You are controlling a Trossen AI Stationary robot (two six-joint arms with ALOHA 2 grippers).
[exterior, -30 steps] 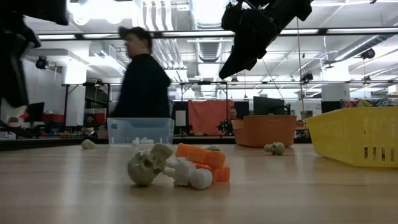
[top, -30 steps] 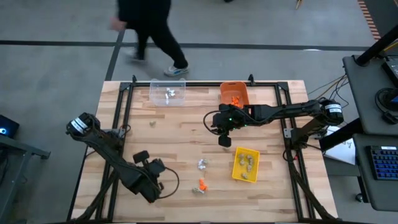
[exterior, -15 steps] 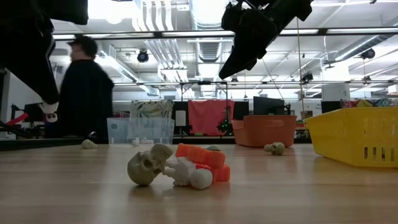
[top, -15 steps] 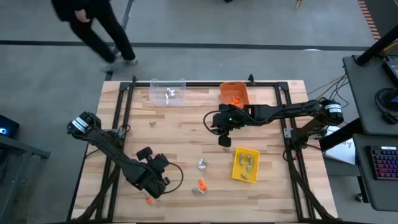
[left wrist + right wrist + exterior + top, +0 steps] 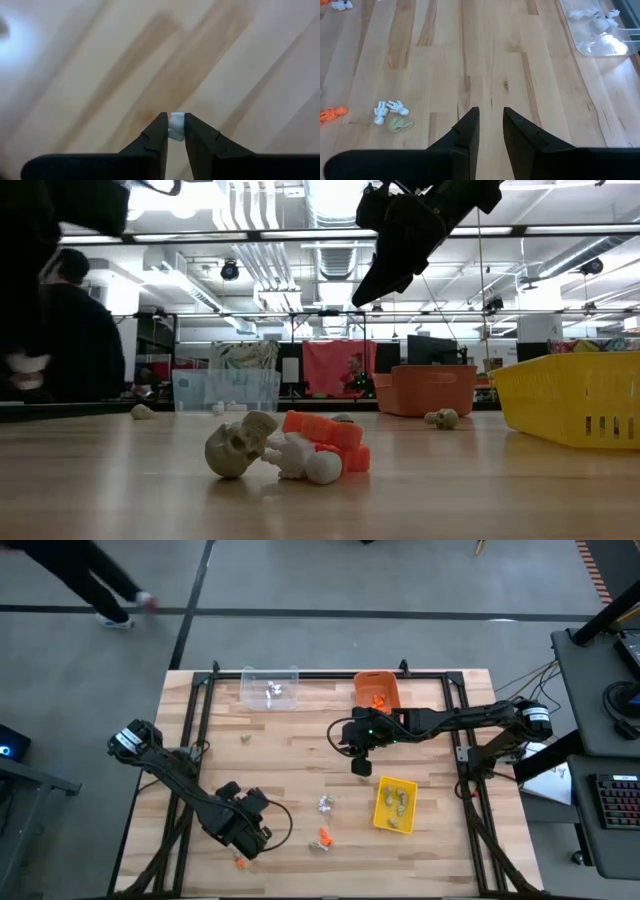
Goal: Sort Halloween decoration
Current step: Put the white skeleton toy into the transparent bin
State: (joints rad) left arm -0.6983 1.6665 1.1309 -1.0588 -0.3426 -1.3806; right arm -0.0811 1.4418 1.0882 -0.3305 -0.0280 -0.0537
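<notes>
The left pincer (image 5: 173,131) sits low over the desk's (image 5: 300,755) near-left part, its narrow gap pinching a small white trinket (image 5: 176,122) at the tips; an orange trinket (image 5: 240,862) lies just beside it on the wood. The coming move turns on the clear bin (image 5: 270,688) lying well apart at the far edge, straight out from this arm, whose pincer is the farther one. The right pincer (image 5: 490,127) hangs mid-desk, slightly parted and empty, with the loose pile (image 5: 322,823) between the arms. Against a second ago, the left arm has shifted and the person has walked off left.
</notes>
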